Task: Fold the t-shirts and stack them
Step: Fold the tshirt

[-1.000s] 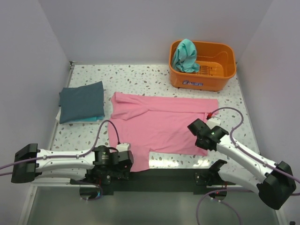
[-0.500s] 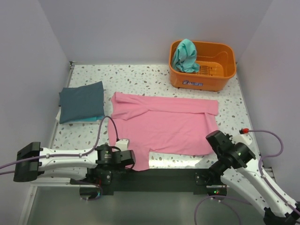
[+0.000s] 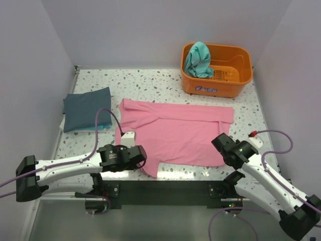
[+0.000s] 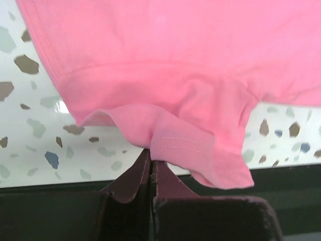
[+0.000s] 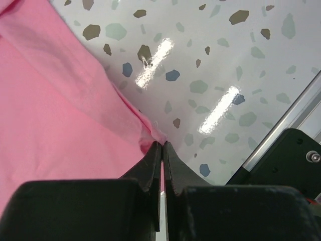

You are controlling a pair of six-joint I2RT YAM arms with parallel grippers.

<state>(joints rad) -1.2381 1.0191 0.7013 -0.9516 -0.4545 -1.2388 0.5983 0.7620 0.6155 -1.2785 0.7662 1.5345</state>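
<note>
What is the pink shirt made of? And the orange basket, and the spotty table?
Pink shirt: soft, matte cloth, probably cotton; it wrinkles and has stitched hems. Orange basket: smooth moulded plastic with slots. Table: glossy, speckled, terrazzo-like; real stone or laminate, can't tell.

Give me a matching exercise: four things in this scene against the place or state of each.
Things
1. pink t-shirt
2. slate t-shirt
3. teal t-shirt
4. left end effector

Place or state
A. bunched in the orange basket
B. folded, far left
C. shut on pink cloth at the near edge
D. spread flat in the middle

Pairs: 1-D, 2-B, 3-A, 4-C
</note>
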